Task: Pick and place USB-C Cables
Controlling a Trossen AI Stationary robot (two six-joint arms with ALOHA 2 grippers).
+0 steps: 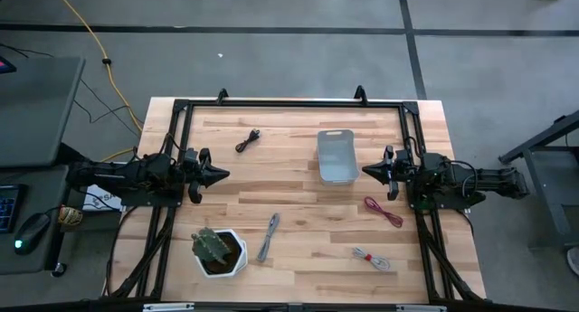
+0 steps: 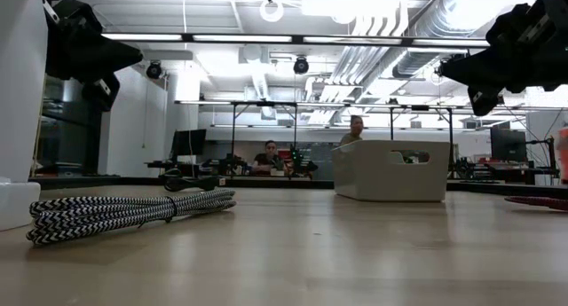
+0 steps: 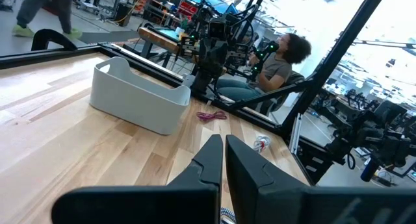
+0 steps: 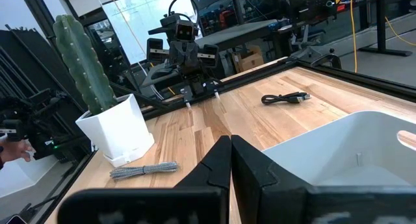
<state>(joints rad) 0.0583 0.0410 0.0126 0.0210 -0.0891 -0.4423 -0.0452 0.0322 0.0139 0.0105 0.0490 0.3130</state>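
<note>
Four bundled USB-C cables lie flat on the wooden table: a black one [image 1: 248, 140] at the far left, a grey one [image 1: 269, 237] near the front, a dark red one [image 1: 383, 212] at the right, and a whitish one with red [image 1: 371, 258] at the front right. A pale tray [image 1: 336, 156] stands at mid-table toward the far side. My left gripper [image 1: 223, 174] hovers shut at the left edge, pointing level toward the tray. My right gripper [image 1: 367, 170] hovers shut at the right edge, just beside the tray.
A white pot with a cactus [image 1: 218, 250] stands at the front left, close to the grey cable. A black frame [image 1: 289, 102] runs around the table's edges. People sit in the room beyond the table [image 2: 269, 155]. A yellow cord [image 1: 95, 41] lies on the floor.
</note>
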